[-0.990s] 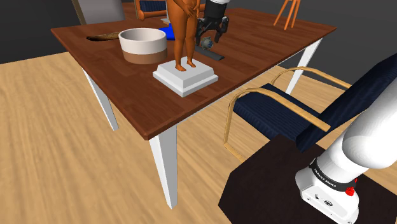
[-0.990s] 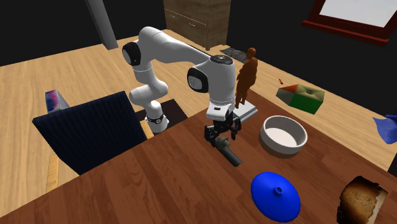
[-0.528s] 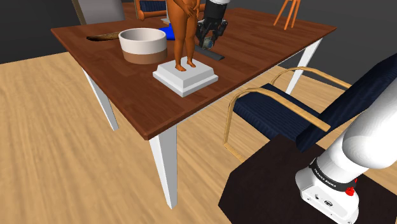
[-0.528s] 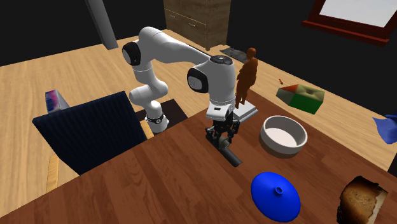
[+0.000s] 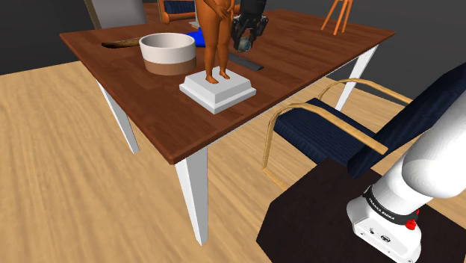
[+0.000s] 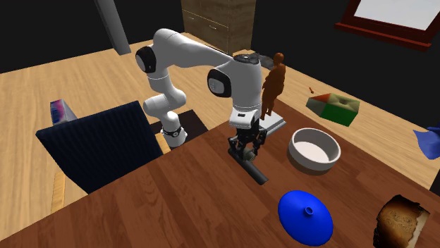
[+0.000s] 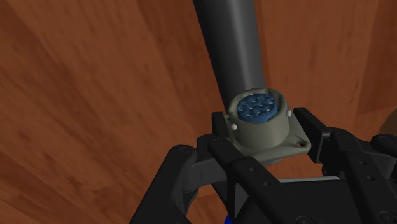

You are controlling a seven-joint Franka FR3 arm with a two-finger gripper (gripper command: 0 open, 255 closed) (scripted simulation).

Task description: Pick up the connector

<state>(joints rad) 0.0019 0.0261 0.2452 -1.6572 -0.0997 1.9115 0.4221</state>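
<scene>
Wrist view reveals blue-pinned connector [image 7: 257,121] (hand [image 7: 265,135] clasping it).

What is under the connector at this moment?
A dark grey bar on the brown wooden table shows under the connector, whose round blue-faced head sits clasped in the hand. The spot right beneath its body is covered, so contact with the bar cannot be told.

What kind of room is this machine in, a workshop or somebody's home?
Probably a home's dining or living room: a brown wooden table with white legs, a dark blue armchair with curved wooden arms beside it, and a wooden chest of drawers farther back.
</scene>
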